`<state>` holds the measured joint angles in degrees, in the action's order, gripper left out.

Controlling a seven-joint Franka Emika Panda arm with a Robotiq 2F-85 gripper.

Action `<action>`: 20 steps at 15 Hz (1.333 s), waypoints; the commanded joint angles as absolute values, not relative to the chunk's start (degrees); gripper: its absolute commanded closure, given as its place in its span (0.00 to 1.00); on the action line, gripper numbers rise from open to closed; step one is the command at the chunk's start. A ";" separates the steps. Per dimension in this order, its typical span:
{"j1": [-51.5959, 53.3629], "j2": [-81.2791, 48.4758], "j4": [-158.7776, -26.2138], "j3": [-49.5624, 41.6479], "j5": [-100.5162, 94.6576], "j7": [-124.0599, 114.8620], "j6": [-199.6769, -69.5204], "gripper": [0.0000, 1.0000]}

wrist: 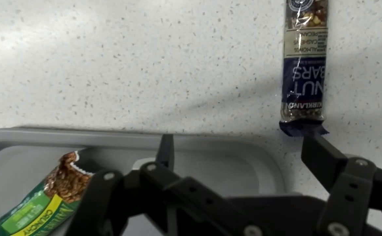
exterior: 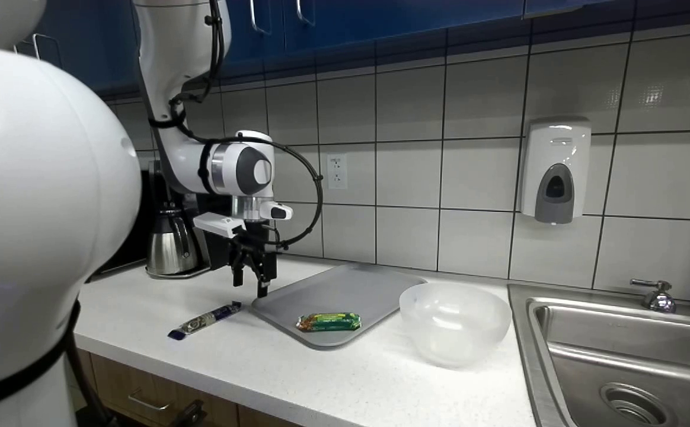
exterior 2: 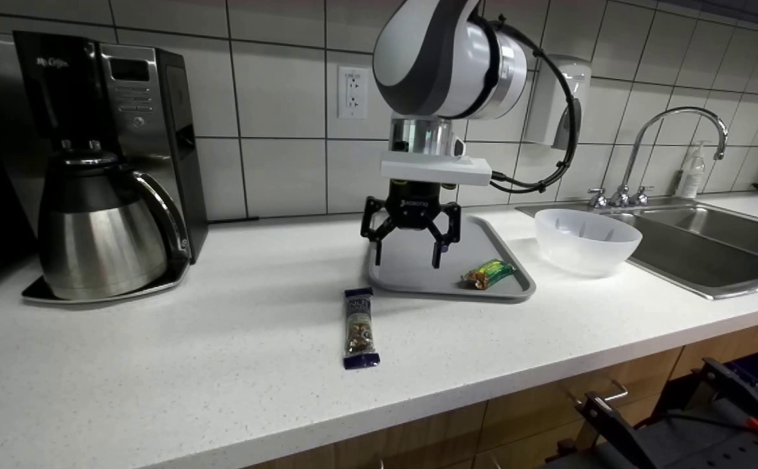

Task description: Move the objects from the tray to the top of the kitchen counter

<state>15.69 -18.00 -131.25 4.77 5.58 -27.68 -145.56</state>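
The green granola bar point(exterior: 329, 322) lies on the grey tray point(exterior: 345, 290), near the tray's front edge; it also shows in an exterior view point(exterior 2: 488, 273) and partly in the wrist view point(wrist: 36, 213). The dark blue-ended nut bar point(exterior 2: 360, 327) lies on the white kitchen counter point(exterior 2: 223, 339), beside the tray's corner; it shows in the wrist view point(wrist: 304, 72) too, cut off at the top. My gripper point(exterior 2: 407, 262) is open and empty, pointing down above the tray's edge near the nut bar. In the wrist view the fingertips point(wrist: 238, 139) are wide apart, one overlapping the nut bar's end.
A translucent white bowl point(exterior: 457, 332) stands on the counter beside the tray. Beyond it is the steel sink point(exterior: 520, 332). A coffee maker with a steel carafe point(exterior 2: 105, 241) stands at the opposite end. A tiled wall point(exterior: 407, 178) runs behind the tray.
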 commanded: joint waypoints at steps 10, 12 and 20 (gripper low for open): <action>15.93 -12.16 -136.88 -2.40 -6.62 -47.00 -145.97 0.00; 15.97 -12.58 -136.73 -3.25 -9.41 -52.02 -145.47 0.00; 15.49 -14.73 -135.81 -4.73 -16.44 -69.01 -144.15 0.00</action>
